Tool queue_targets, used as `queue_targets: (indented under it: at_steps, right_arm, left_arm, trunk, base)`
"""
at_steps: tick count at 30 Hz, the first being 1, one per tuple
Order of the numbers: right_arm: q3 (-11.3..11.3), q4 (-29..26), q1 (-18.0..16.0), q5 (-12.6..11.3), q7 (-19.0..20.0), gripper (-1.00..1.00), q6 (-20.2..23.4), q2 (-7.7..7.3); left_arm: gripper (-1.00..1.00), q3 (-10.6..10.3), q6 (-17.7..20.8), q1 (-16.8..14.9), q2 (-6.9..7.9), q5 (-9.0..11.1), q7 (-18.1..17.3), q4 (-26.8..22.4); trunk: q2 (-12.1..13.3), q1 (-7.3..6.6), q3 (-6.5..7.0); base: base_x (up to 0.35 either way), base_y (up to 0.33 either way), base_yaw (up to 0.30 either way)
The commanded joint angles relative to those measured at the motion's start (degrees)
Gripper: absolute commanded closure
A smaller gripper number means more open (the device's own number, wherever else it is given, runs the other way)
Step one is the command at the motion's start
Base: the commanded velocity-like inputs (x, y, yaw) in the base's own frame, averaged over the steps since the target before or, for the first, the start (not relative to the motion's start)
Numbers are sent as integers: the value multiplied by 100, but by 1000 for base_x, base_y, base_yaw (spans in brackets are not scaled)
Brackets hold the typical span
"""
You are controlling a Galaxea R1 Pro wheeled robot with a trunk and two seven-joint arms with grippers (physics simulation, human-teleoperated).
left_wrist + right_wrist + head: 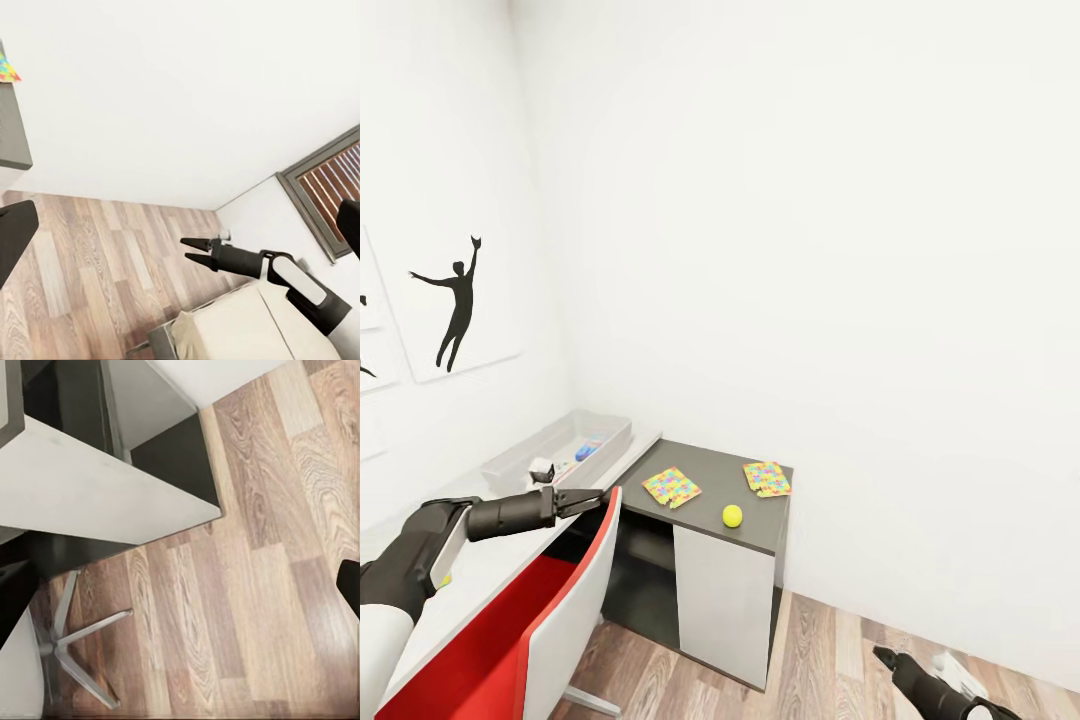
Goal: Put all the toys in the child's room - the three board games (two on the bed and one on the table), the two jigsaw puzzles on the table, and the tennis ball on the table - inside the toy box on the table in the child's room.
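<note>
White-walled room [810, 200], no legible writing

Below me the floor [247, 585] is grained wood plank, my chair's [510, 640] inside glossy red, the cabinet [705, 480] top matt dark grey.

On the low cabinet [705, 480] ahead of me lie two jigsaw puzzles [671, 487] [766, 478] side by side, the tennis ball [732, 515] nearer me between them. Left of it, the toy box [525, 452] sits on the table [480, 575], against the wall.
</note>
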Motion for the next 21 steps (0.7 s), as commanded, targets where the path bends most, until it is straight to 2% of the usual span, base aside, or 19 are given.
queue_targets:
  at_steps: [1, 14, 21]
  right_arm:
    - [-16, 40, -3, 5, 25, -100, 23, 3]
    - [-21, 218, -3, 26, 21, -100, -83, -10]
    - [-9, 429, -3, 37, 21, -100, -361, -11]
  left_arm:
    - [-100, -1, 60, -1, 0, 12, -8, 1]
    - [-100, -1, -18, -1, -14, 12, 12, 1]
    - [-100, -7, -80, -1, -12, 14, 1, 1]
  trunk:
    - [-5, 2, -3]
    - [-5, 2, -3]
    - [-5, 2, -3]
  base:
    - [0, 0, 0]
    - [0, -8, 0]
    - [0, -185, 0]
